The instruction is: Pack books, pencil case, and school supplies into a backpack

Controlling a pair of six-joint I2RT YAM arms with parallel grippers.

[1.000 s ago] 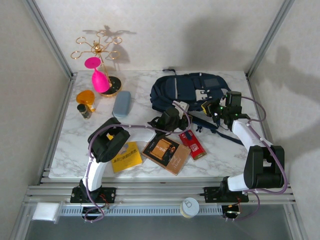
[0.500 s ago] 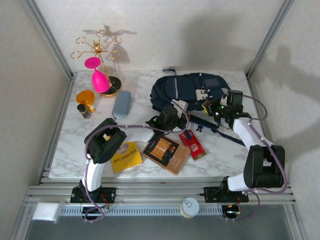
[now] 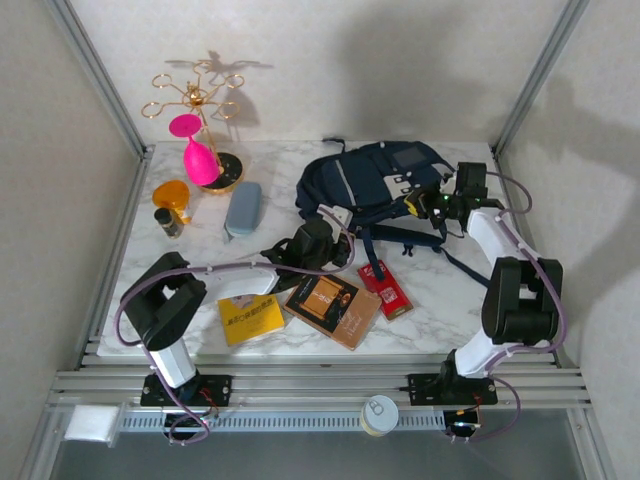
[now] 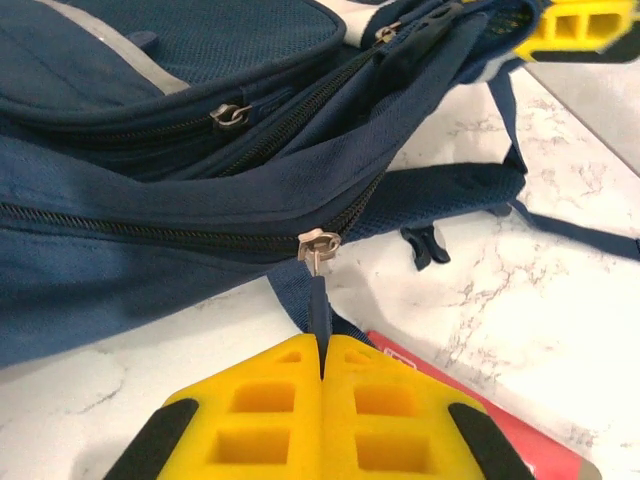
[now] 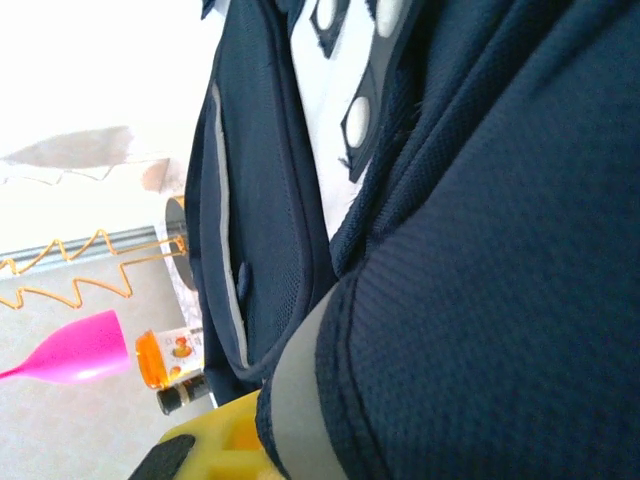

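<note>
Left claw (image 4: 322,350) is clamped on the zip pull (image 4: 318,290) of the backpack (image 3: 370,180), whose zips look shut; right claw (image 3: 425,204) pinches its fabric. Books (image 3: 330,300), red pack (image 3: 386,288) and pencil case (image 3: 243,208) lie outside on the worktop (image 3: 445,300).

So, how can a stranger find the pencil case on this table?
Start at the navy backpack at the back of the table and look left. Between it and the gold stand with the pink glass lies the pencil case. It is a soft grey-blue pouch with rounded ends, unlike the flat books at the front.
</note>
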